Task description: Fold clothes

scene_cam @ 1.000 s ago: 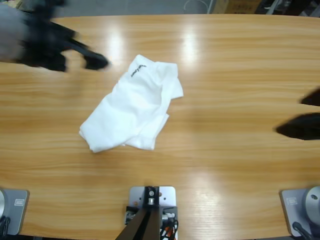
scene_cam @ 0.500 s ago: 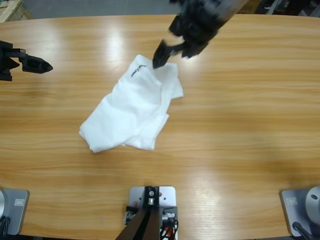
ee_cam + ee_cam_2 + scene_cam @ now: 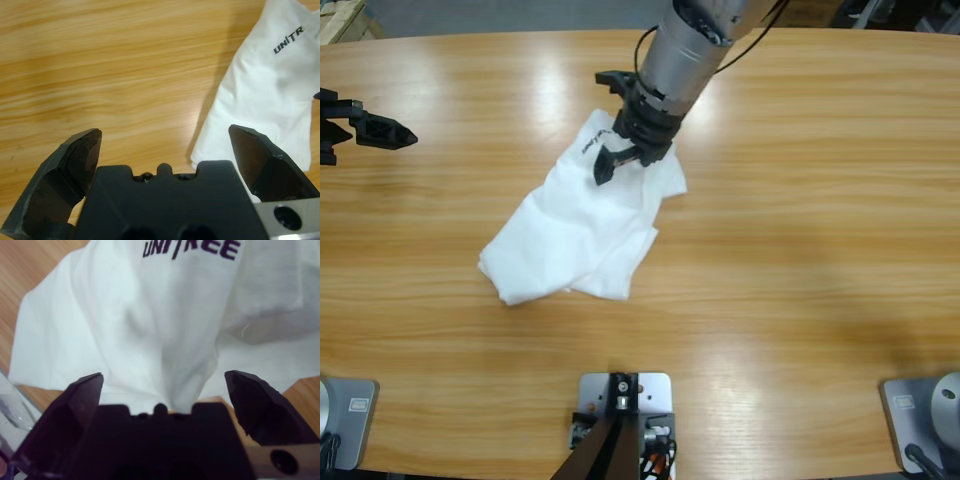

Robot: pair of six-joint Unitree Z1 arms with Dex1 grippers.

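From above, a crumpled white T-shirt (image 3: 582,220) lies mid-counter (image 3: 800,250), the right pincer (image 3: 620,157) spread over its upper end — the left pincer (image 3: 382,132) hovers well apart. The left wrist view shows spread jaws over bare wood, shirt off to one side. The right wrist view looks down on the shirt — its dark lettering (image 3: 191,248) beyond the spread jaws.

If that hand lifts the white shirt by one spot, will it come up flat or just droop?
Probably droop: the shirt lies crumpled in soft folds on the table, so the cloth looks thin and limp. It seems light, likely trailing from wherever the right hand, open above it, pinches. Pushed, it would likely bunch rather than slide whole.
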